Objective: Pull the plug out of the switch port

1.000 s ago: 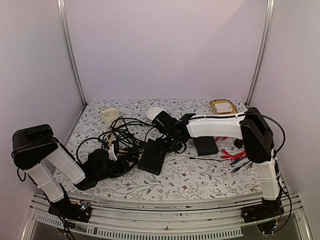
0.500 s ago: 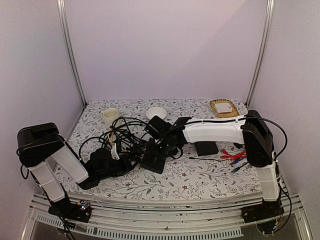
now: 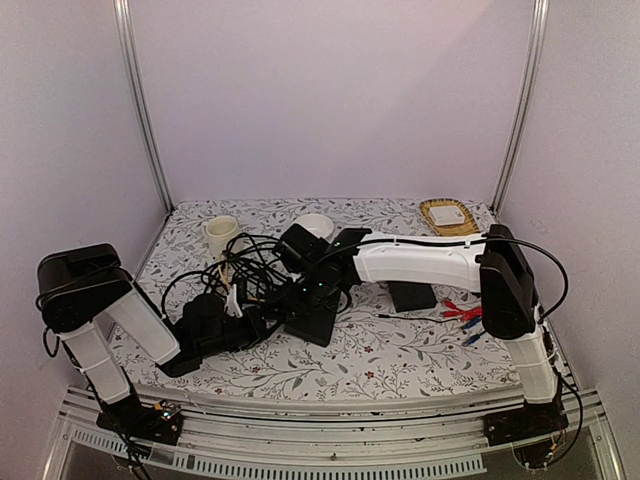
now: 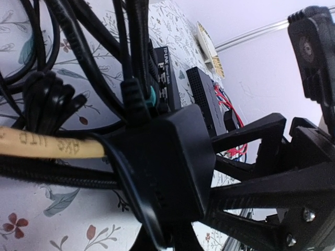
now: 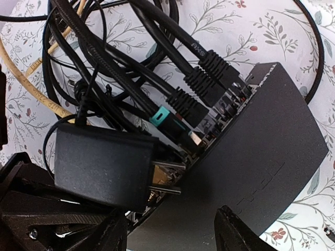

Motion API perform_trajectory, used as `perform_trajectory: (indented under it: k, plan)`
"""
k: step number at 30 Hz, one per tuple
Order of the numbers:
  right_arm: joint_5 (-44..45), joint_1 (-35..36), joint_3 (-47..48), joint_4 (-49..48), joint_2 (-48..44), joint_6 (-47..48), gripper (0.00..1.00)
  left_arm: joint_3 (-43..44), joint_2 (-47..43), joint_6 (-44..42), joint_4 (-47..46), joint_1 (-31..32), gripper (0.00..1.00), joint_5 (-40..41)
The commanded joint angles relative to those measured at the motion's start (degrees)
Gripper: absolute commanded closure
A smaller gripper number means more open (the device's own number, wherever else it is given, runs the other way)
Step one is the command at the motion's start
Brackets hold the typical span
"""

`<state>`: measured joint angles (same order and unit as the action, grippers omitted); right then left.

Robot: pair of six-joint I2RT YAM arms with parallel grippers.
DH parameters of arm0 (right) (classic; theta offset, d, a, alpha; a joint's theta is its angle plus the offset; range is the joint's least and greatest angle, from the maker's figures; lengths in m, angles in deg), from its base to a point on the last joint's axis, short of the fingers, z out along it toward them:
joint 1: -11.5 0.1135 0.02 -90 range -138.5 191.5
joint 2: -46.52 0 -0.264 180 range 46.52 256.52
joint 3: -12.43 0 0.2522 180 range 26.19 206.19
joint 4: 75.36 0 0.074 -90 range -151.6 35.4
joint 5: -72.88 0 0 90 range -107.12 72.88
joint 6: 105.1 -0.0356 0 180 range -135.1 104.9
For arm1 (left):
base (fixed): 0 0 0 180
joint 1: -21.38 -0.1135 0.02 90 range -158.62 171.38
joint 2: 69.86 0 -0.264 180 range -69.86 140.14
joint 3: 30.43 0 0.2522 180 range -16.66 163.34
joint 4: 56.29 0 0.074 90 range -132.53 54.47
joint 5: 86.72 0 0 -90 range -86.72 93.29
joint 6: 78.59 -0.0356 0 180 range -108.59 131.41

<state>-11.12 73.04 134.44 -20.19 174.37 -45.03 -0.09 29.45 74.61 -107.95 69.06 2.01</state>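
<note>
The switch (image 5: 261, 157) is a flat black box lying on the flowered cloth, also seen from above (image 3: 312, 322). Several black plugs (image 5: 209, 83) and one teal-tabbed plug (image 5: 167, 119) sit in the ports along its narrow edge. My right gripper (image 5: 172, 235) hovers open just above the switch's top, near the port edge, with nothing between its fingers (image 5: 235, 230). My left gripper (image 3: 245, 325) is shut on a black power adapter (image 5: 99, 167) whose two metal prongs point at the switch's corner. The adapter (image 4: 167, 167) fills the left wrist view.
A tangle of black cables (image 3: 245, 265) and a yellow cable (image 4: 47, 144) lies left of the switch. A second, shorter black box (image 3: 411, 294) sits to its right. Cup (image 3: 220, 235), white bowl (image 3: 315, 224), wicker tray (image 3: 447, 213) stand at the back; red and blue items (image 3: 468, 312) lie right.
My right arm has swung left, from beside the switch to over its port edge, and its jaws have opened wider. The left gripper has crept right toward the switch with the adapter.
</note>
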Motion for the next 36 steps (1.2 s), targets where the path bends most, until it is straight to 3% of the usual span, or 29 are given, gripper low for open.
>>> perform_trajectory:
  k: [1, 23, 36]
  plan:
    - [0.45, 0.18, 3.99, 2.85, 3.97, 0.64, 0.40, 1.41, 0.27, -1.30, -5.14, -0.62, 1.00, -1.11]
    - [6.04, -0.28, 2.64, 9.54, 6.11, 2.53, 0.40, -0.33, -1.35, -1.78, -8.04, -0.63, 1.00, 0.48]
    - [6.92, -0.87, 0.39, 11.90, 7.76, 3.66, 0.40, -1.13, -5.26, -2.34, -3.97, -0.59, 1.00, 4.61]
